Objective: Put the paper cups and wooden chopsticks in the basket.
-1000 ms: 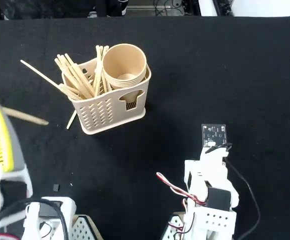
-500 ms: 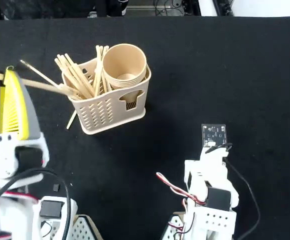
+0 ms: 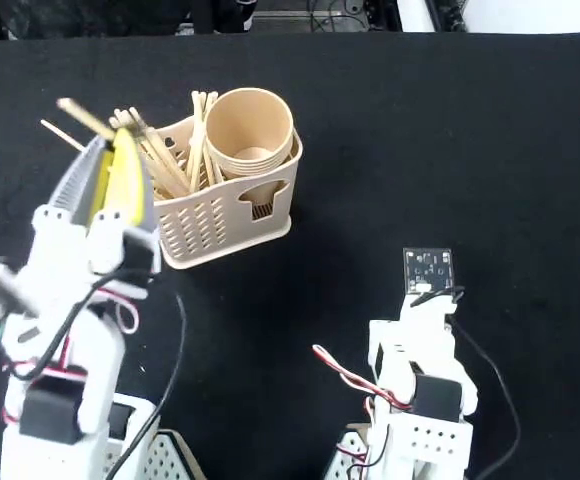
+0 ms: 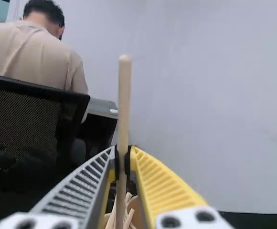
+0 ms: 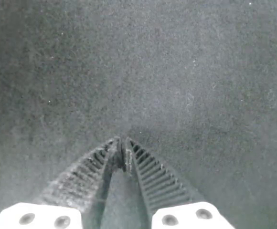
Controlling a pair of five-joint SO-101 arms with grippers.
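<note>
1. Table [image 3: 450, 150]: black cloth surface. It carries both of my arms at its near edge.

2. Left arm [image 3: 65, 300]: raised from the near-left corner and reaching toward the far-left part of the table. My left gripper [image 4: 122, 153] sits just beside the basket's left side. Its jaws are pinching a single wooden chopstick [image 4: 123, 105]. The stick passes between the grey jaw and the yellow jaw. In the high view its free end [image 3: 82, 117] projects beyond the jaw tips, toward the far-left corner.

3. Right arm [image 3: 420, 380]: folded low at the near edge, right of centre and well apart from the basket. My right gripper [image 5: 122, 149] points down at bare cloth. Its jaws are pressed together, with nothing between them.

4. Basket [image 3: 220, 215]: cream, perforated, upright. It stands on the far-left part of the table.

5. Paper cups [image 3: 252, 125]: a nested stack standing upright in the right half of the basket.

6. Chopstick bundle [image 3: 160, 155]: leaning in the left half of the basket, fanned toward the left edge. A few sticks stand upright just beside the cups.
</note>
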